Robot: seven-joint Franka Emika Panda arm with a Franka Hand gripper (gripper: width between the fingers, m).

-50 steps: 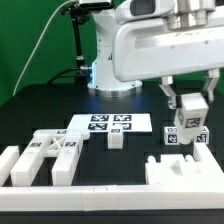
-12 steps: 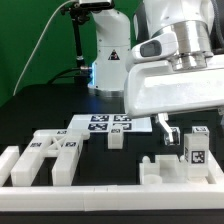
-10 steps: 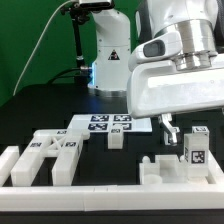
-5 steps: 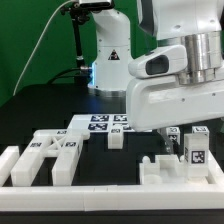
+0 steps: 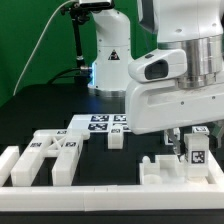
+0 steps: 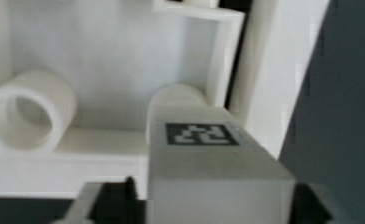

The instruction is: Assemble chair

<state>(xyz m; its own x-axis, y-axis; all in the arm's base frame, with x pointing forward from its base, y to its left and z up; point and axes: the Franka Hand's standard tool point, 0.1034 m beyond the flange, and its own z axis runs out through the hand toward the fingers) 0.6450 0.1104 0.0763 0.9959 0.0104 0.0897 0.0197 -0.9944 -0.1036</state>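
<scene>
Since a second ago the Panda arm [image 5: 175, 90] has come down lower over the exterior view's right side, and the end effector [image 5: 194, 148] has opened wider around an upright tagged block [image 5: 197, 156].

That arm fills most of the exterior view's right half, above a black surface [image 5: 40, 110]. Along the near edge of the surface runs a low white border rail [image 5: 90, 190]. Behind it, on the exterior view's left, a cluster of chair pieces [image 5: 50, 155] lies flat with tags facing up. On the exterior view's right stands a notched chair block [image 5: 162, 172], and the upright tagged block rises just beside it. The marker board [image 5: 105, 124] lies further back, near the middle, with a small white block [image 5: 116, 139] just in front of it.

From the wrist view, the upright tagged block [image 6: 205, 150] sits between the dark fingers [image 6: 108, 205] of the end effector [image 6: 205, 208]. They do not yet lie flush against both its sides. Beyond it is a white panel with a round hollow shape [image 6: 33, 110].
</scene>
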